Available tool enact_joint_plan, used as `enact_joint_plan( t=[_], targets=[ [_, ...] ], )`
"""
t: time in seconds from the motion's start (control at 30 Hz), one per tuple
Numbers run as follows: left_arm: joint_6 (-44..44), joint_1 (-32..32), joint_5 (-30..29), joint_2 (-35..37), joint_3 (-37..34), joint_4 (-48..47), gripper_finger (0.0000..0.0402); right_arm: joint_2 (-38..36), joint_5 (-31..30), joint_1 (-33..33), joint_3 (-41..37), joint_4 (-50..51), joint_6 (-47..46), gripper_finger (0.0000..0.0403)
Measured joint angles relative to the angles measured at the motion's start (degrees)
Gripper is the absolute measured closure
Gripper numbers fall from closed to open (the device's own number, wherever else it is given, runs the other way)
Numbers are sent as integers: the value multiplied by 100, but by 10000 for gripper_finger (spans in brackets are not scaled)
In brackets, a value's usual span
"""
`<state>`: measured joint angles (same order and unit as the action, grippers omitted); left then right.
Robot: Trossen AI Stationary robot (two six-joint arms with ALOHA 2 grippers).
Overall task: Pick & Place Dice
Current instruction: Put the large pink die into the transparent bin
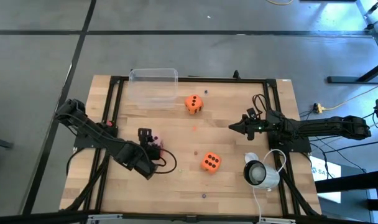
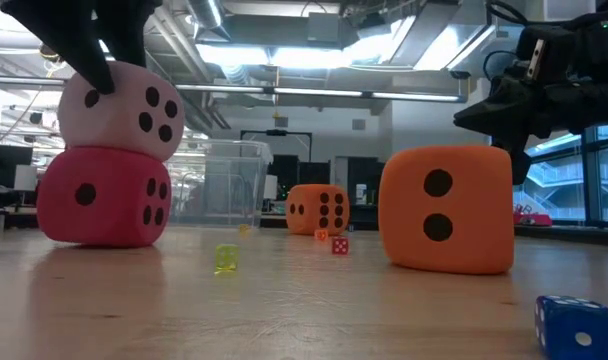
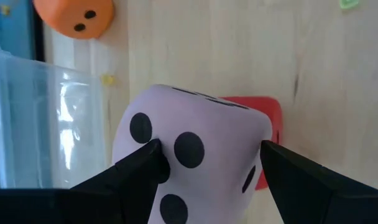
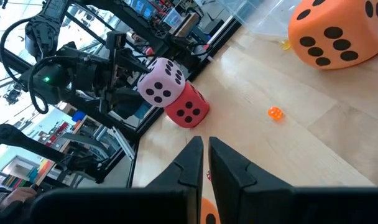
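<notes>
Gripping the pale pink die [image 3: 189, 162] by opposite faces, the left gripper [image 3: 207, 165] rests it atop the red die [image 2: 104, 195] near the bench's left edge. It looks soft and light. The right gripper [image 4: 204, 158] waits closed, empty.

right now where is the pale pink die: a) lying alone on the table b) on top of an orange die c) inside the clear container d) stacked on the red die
d: the pale pink die sits on the red die, with the left claw closed on it.

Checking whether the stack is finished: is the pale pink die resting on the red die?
Touching. In the low view the pale pink die sits directly on the red die with no gap between them, while the left gripper holds its sides.
</notes>
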<state>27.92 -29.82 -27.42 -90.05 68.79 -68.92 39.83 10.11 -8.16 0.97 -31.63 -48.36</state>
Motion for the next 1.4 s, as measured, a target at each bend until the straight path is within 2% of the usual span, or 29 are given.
enact_joint_plan(
  t=[0.3, 0.4, 0.5, 0.63, 0.67, 0.93, 1.13, 1.4],
  targets=[
    [-21, -17, 15, -71, -2, -12, 137, 0, 429, 1, 0, 1, -222, 376],
    [-121, -20, 13, -73, -5, -19, 153, 0, 448, 0, 0, -1, -225, 375],
    [-196, -20, 67, -153, 1, -42, 203, 0, 448, 1, 0, -1, -227, 375],
    [-177, -24, 182, -331, -12, -46, 307, 0, 478, 1, 0, -1, -236, 375],
    [-155, -39, 182, -366, -12, -41, 314, 0, 494, 0, 0, -1, -238, 375],
    [187, -112, 110, -386, 64, -180, 314, 0, 581, 0, 0, -1, -223, 375],
    [228, -79, 438, -447, 680, -701, 314, 0, 581, 1, 0, -1, -216, 375],
    [374, -38, 499, -456, 1393, -1096, 316, 0, 582, 0, 0, -1, -79, 375]
  ],
)
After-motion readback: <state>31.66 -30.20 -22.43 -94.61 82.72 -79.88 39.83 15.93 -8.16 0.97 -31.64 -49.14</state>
